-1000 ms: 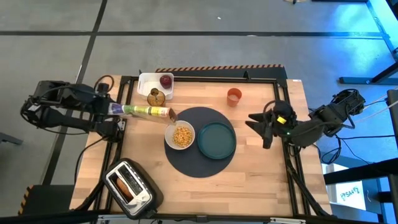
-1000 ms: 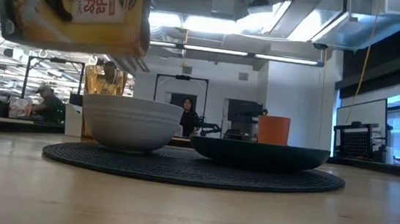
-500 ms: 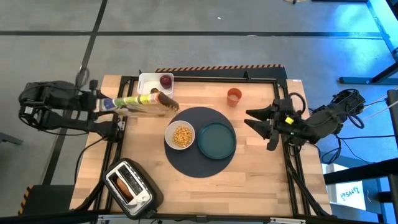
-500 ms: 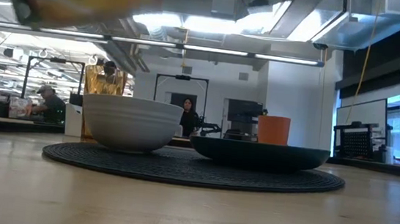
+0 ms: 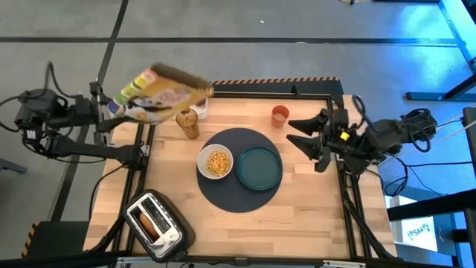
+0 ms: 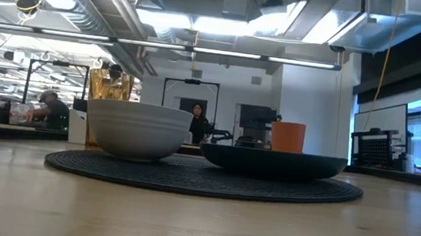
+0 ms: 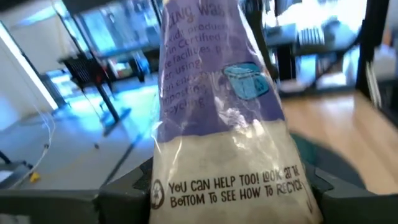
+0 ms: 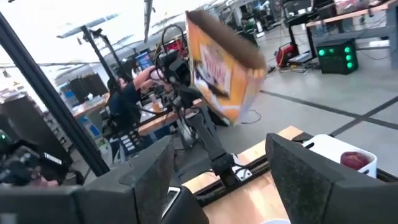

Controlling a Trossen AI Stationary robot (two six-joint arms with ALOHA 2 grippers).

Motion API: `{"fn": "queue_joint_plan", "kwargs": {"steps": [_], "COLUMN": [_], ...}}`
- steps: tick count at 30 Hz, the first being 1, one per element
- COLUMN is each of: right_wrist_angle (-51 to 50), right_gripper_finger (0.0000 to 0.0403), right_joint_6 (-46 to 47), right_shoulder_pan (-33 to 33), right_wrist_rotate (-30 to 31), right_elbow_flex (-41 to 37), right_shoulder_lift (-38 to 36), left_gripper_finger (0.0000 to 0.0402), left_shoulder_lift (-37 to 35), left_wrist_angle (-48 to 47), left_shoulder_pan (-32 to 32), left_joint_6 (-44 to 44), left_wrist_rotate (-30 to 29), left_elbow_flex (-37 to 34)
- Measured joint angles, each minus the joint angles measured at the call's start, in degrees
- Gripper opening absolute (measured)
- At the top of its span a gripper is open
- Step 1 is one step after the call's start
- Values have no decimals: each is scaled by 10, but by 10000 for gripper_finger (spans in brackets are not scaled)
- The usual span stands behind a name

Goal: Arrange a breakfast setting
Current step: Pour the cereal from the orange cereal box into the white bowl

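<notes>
The white bowl (image 5: 216, 161) with yellow cereal and the teal plate (image 5: 259, 167) stand side by side on the round dark mat (image 5: 239, 195). The small orange cup (image 5: 280, 115) stands on the wood beyond the mat. My left gripper (image 5: 111, 110) is shut on the yellow-green cereal bag (image 5: 160, 91), raised over the table's far left corner. My right gripper (image 5: 291, 132) is open and empty, just right of the cup. The red fruit (image 8: 354, 160) lies in a white tray. The bagel (image 5: 152, 223) sits in the toaster's slot. The spoon is out of view. My left gripper pinches the cereal bag's bottom end (image 7: 230, 186) between its two fingers (image 7: 134, 186), one on each side. The bag is lifted clear of the table. It reaches away from the gripper toward the table's right, its open mouth (image 5: 182, 74) at the free end.
The silver toaster (image 5: 155, 223) stands at the near left corner. A golden jar (image 5: 187, 123) stands left of the mat, near the white tray (image 8: 336, 149). Bare wood lies right of the plate and along the near edge. People show in the room beyond.
My left gripper has gone nearly straight up by the table's left edge. The bag has swung with it, tipped from mouth-down over the bowl to mouth-up, and has left the low view. My right gripper has gone left and far, toward the cup.
</notes>
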Motion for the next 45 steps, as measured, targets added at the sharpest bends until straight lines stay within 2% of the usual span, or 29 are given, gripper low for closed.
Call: {"fn": "queue_joint_plan", "kwargs": {"steps": [4, 11, 16, 18, 20, 21, 23, 25, 30, 35, 37, 41, 45], "right_wrist_angle": [49, 178, 213, 204, 140, 125, 134, 142, 125, 80, 97, 117, 131], "right_gripper_finger": [246, 246, 252, 263, 273, 275, 275, 271, 267, 273, 273, 273, 273], "right_joint_6": [-73, -192, -197, -175, -156, -133, -76, -67, -35, 43, 79, 137, 168], "right_shoulder_pan": [-45, -128, -188, -217, -251, -267, -284, -289, -288, -284, -271, -238, -199], "right_wrist_rotate": [-48, -148, -190, -159, -105, -110, -178, -211, -211, -222, -219, -182, -163], "right_elbow_flex": [0, 0, 0, 0, -2, -12, -43, -67, -116, -218, -267, -350, -383], "right_shoulder_lift": [22, 75, 101, 114, 132, 145, 163, 166, 107, 37, -3, -51, -68], "left_gripper_finger": [203, 203, 202, 197, 182, 171, 152, 139, 131, 130, 130, 130, 130], "left_shoulder_lift": [-1, 1, 13, 18, 22, 23, 24, 23, 3, -17, -31, -70, -98], "left_wrist_angle": [114, 310, 463, 497, 507, 512, 506, 496, 498, 486, 456, 351, 297], "left_shoulder_pan": [0, 0, 0, 0, 0, 0, 0, 0, 0, 0, 0, 0, 0], "left_joint_6": [-1, -13, -27, -20, -5, -9, -50, -75, -125, -140, -149, -163, -163], "left_wrist_rotate": [1, 10, 27, 27, 28, 33, 39, 51, 81, 107, 129, 130, 118], "left_elbow_flex": [-22, -112, -187, -211, -234, -246, -275, -298, -331, -335, -335, -336, -335]}}
